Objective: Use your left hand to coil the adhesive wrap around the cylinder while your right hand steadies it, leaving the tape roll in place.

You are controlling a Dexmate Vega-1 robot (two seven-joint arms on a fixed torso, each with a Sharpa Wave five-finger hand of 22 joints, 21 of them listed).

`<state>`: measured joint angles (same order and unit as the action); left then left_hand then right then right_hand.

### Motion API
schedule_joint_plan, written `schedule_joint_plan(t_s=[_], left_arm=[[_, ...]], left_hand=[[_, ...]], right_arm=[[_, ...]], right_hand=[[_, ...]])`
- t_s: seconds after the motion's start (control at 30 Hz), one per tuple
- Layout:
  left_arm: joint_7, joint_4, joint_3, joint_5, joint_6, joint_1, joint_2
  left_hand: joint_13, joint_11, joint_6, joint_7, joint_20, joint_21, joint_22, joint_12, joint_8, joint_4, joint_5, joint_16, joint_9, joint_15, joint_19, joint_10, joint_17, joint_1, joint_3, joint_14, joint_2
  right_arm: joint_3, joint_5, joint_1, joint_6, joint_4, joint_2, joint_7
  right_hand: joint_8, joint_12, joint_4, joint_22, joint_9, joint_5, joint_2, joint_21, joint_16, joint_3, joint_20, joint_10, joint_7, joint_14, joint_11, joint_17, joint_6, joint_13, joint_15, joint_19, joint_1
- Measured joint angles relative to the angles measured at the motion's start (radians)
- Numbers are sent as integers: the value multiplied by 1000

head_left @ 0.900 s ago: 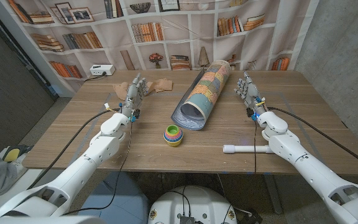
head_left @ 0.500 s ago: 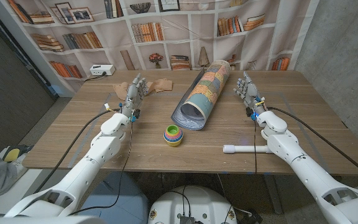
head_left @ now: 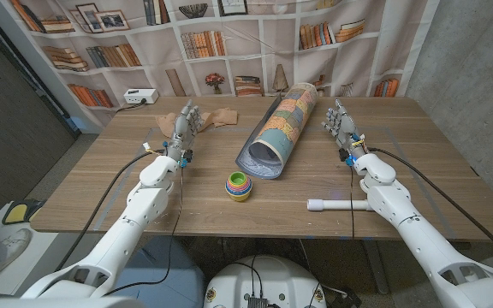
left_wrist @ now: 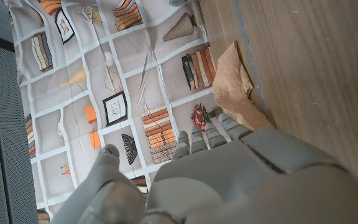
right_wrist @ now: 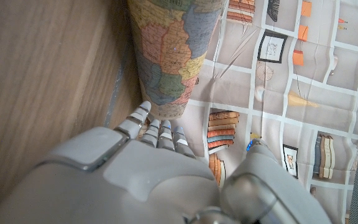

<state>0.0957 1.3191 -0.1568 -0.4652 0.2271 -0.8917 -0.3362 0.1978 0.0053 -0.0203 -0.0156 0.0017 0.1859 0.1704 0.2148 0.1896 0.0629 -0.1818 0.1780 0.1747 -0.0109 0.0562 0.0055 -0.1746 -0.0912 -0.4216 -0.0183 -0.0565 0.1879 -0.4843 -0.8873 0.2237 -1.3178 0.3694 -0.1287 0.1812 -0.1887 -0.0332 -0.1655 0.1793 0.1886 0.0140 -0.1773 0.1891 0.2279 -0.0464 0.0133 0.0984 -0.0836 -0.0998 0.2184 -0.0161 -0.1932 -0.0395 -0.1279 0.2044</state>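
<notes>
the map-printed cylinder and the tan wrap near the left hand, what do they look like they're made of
The cylinder looks like rolled paper or thin card with a matte printed map; its open end shows spiralled layers. The tan wrap looks like soft, crinkled fabric-like bandage material, matte, lying in loose folds; the wrist view shows a fuzzy, creased surface. Both are guesses from looks.

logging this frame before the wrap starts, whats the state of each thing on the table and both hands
left hand: open, fingers apart, holding nothing
right hand: open, fingers apart, beside the cylinder, not touching it
map-printed cylinder: lying on its side, unwrapped
tan wrap: crumpled on the table near the left hand, untouched
stacked coloured cups: nested, upright
white tube: lying flat near the front edge
</notes>
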Motion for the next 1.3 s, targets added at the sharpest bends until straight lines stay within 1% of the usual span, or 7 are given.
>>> schedule_joint_plan(t_s=[0.07, 0.37, 0.4, 0.6, 0.77, 0.9, 1.3], left_arm=[[-5, 6, 5, 8, 0, -4, 7], [-17, 49, 21, 23, -3, -32, 26], [-36, 58, 23, 31, -12, -38, 27], [-48, 101, 31, 37, -19, -65, 27], [-66, 122, 33, 46, -30, -78, 23], [-71, 142, 34, 46, -38, -89, 23], [-76, 159, 34, 36, -44, -103, 26]], left_hand=[[0, -4, -9, 2, -7, 0, 0, 0, 0, 3, 0, 0, 0, -4, -4, 4, 0, 0, -3, -4, 0], [0, -5, -9, 1, -7, 0, 0, 4, 0, 3, 0, 0, 0, -4, -4, 16, 0, -4, -3, -3, 4], [0, -5, -9, 1, -7, 0, 0, 4, 0, 3, 0, 0, 0, -3, -4, 16, 0, -4, -3, -3, 4], [0, -3, -8, 1, -13, 0, 0, 4, 0, 7, 0, 0, 0, -3, 1, 18, 0, -4, -7, -3, 4], [0, 0, -8, 1, -13, 0, 0, 4, 0, 7, 0, 0, 0, -3, 1, 21, 0, -4, -7, -3, 4], [0, 0, -8, 1, -13, 0, 0, 4, 0, 7, 0, 0, 0, -3, 1, 21, 0, -4, -7, -3, 4], [0, 0, -8, 1, -13, 0, 0, 4, 0, 7, 0, 0, 0, -3, 1, 21, 0, -4, -7, -3, 4]], right_arm=[[-6, 4, -6, 0, -6, 0, -4], [-19, 14, -20, 12, -20, 1, -25], [-28, 15, -28, 15, -27, 5, -27], [-33, 15, -34, 33, -29, 6, -41], [-44, 15, -54, 35, -38, 14, -46], [-47, 15, -65, 36, -49, 22, -47], [-46, 40, -95, 28, -103, 52, -31]], right_hand=[[0, 0, 0, 0, 0, 0, 0, 0, 0, 0, 0, 0, 0, 0, 0, -5, 0, 0, 0, 0, 0], [0, 0, 4, 0, 0, 0, -5, 0, 0, 4, 0, 0, 0, -5, 0, -5, 0, 0, -5, 0, 5], [0, 0, 4, 0, 0, 0, -2, 0, 0, 4, 0, 0, 0, -6, 0, -5, 0, 0, -5, 0, 8], [4, 0, 7, 0, 0, 0, -1, 0, 0, 2, 4, 0, 0, -6, 0, -9, 0, 0, -5, 4, 9], [4, 0, 10, 0, 0, 0, -2, 0, 0, -1, 4, 0, 0, -8, 0, -9, 0, 0, -3, 4, 10], [4, 0, 13, 0, 0, 0, -5, 0, 0, 1, 5, 0, -2, -9, 0, -9, -2, 0, -2, 16, 13], [4, 0, 18, 0, 0, 0, -1, 0, 0, 1, 1, 0, -4, -20, 0, -14, -4, 0, -2, 31, 17]])
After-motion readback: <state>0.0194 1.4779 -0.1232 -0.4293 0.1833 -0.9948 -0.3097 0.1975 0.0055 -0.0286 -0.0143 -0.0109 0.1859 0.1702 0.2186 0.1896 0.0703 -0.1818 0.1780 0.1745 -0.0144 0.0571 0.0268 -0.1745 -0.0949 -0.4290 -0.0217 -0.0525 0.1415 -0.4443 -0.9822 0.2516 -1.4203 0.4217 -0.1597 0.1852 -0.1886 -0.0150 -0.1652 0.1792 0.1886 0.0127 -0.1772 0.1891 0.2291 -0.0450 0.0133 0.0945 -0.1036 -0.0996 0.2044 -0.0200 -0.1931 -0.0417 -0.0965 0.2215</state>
